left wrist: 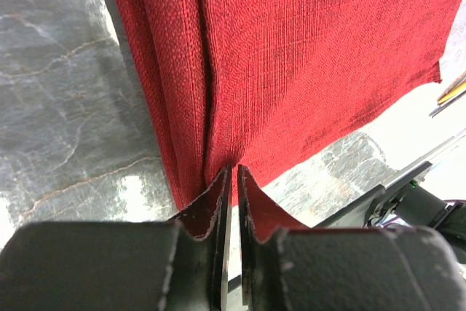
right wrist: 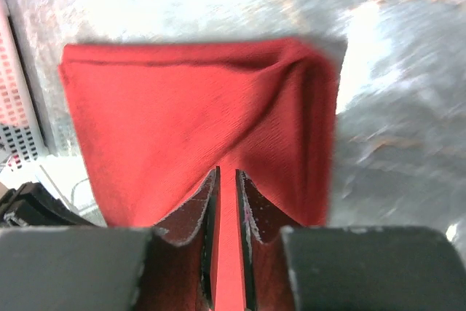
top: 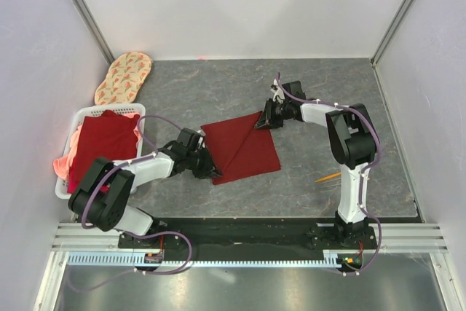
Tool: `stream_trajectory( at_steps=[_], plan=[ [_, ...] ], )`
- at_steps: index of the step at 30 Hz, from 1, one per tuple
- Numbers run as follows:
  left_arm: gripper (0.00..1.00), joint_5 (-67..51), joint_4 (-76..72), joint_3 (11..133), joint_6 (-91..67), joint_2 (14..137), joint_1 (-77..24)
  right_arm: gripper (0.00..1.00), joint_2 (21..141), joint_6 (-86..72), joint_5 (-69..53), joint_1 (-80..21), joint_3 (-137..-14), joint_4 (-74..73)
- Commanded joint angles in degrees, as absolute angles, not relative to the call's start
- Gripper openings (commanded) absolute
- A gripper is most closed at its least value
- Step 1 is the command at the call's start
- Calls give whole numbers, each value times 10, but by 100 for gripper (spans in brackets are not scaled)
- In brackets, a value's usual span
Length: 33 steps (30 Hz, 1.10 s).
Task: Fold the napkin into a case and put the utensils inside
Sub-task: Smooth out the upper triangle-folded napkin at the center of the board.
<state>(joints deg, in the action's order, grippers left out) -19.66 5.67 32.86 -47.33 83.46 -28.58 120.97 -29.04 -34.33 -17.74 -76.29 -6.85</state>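
The dark red napkin (top: 244,149) lies folded in layers on the grey table, between both arms. My left gripper (top: 212,171) is shut on its near left corner; in the left wrist view the jaws (left wrist: 234,174) pinch the cloth edge (left wrist: 306,49), with stacked folds on the left. My right gripper (top: 261,121) is shut on the far right corner; in the right wrist view cloth (right wrist: 182,114) fills the narrow gap of the gripper (right wrist: 226,176). The utensils (top: 328,177) lie right of the napkin by the right arm, and show as thin gold and silver ends in the left wrist view (left wrist: 453,92).
A white basket (top: 67,152) at the left holds a brighter red and pink cloth stack (top: 105,140). An oval beige patterned mat (top: 124,76) lies at the far left corner. White walls enclose the table on three sides.
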Motion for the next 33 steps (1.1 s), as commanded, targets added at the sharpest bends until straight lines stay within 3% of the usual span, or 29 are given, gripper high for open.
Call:
stream_trajectory(
  at_steps=[1, 8, 21, 28, 33],
  plan=[
    [13, -214, 76, 345, -475, 808, -285, 22, 1133, -279, -317, -210, -755, -86],
    [14, -192, 102, 366, -477, 766, -285, 24, 1153, -326, -347, -272, -743, -27],
    [13, -166, 84, 282, -473, 780, -283, 24, 1216, -299, -372, -226, -750, -11],
    [13, -172, 83, 271, -466, 768, -283, 27, 1276, -263, -374, -175, -874, -93],
    [23, -196, 115, 314, -464, 726, -283, 31, 1259, -239, -358, -169, -912, -143]
  ],
)
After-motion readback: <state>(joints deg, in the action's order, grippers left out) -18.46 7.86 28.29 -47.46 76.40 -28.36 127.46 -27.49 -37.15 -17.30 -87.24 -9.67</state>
